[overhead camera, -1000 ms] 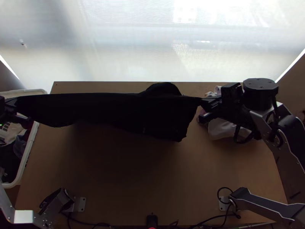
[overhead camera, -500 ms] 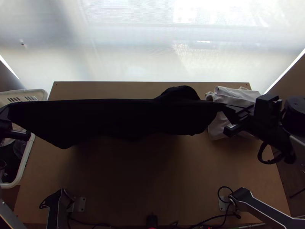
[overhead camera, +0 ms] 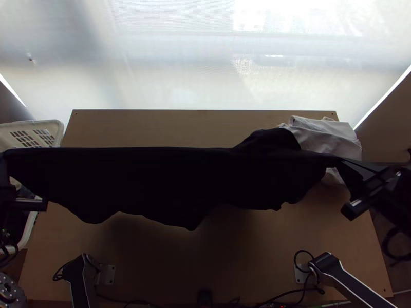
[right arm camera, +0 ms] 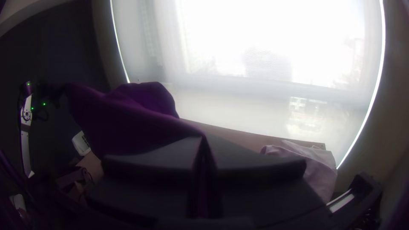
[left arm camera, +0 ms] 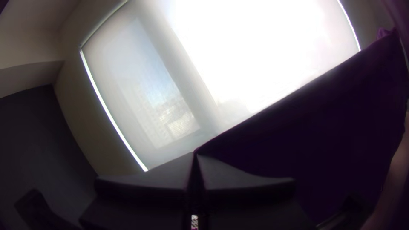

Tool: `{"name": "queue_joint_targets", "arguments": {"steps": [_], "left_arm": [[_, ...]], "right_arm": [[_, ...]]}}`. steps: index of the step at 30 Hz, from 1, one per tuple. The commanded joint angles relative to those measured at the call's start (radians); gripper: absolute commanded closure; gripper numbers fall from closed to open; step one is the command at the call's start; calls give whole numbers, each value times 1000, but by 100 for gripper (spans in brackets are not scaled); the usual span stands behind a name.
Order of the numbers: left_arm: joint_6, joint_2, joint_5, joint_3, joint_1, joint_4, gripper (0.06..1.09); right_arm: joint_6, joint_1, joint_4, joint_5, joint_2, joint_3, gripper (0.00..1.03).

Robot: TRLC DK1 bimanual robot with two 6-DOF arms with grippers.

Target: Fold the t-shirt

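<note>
The black t-shirt (overhead camera: 169,179) hangs stretched between both grippers above the table, its upper edge taut, its lower edge uneven, with a bulge rising near the right part. At the far left, my left gripper (overhead camera: 6,172) holds one end; in the left wrist view the left gripper (left arm camera: 195,155) is shut on a corner of the shirt (left arm camera: 324,132). My right gripper (overhead camera: 347,167) holds the other end at the right; the right wrist view shows the right gripper (right arm camera: 203,140) shut on the fabric (right arm camera: 128,119).
A white basket (overhead camera: 54,128) with things in it stands at the table's left side. White cloth (overhead camera: 329,136) lies at the table's back right, partly behind the shirt. The wooden table (overhead camera: 169,267) shows bare wood in front of the shirt. Cables run along its near edge.
Both grippers have drawn nearer to the table's front, and the right one has also moved right. The shirt between them has come along, stretched wider, with more of it hanging down.
</note>
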Motion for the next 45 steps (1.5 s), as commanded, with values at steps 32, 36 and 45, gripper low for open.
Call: {"name": "queue_joint_targets", "arguments": {"steps": [32,36,45], "left_arm": [[-15,-181,-267,31,-321,-38,105],[-64,-143,-264,83,-333,-58,105],[-84,-16,-264,242,-376,-121,105]], "right_arm": [[55,-39,-312,-253,-1,193,100],[60,-50,-318,-261,30,259,100],[58,-51,-343,-264,120,417,100]]}}
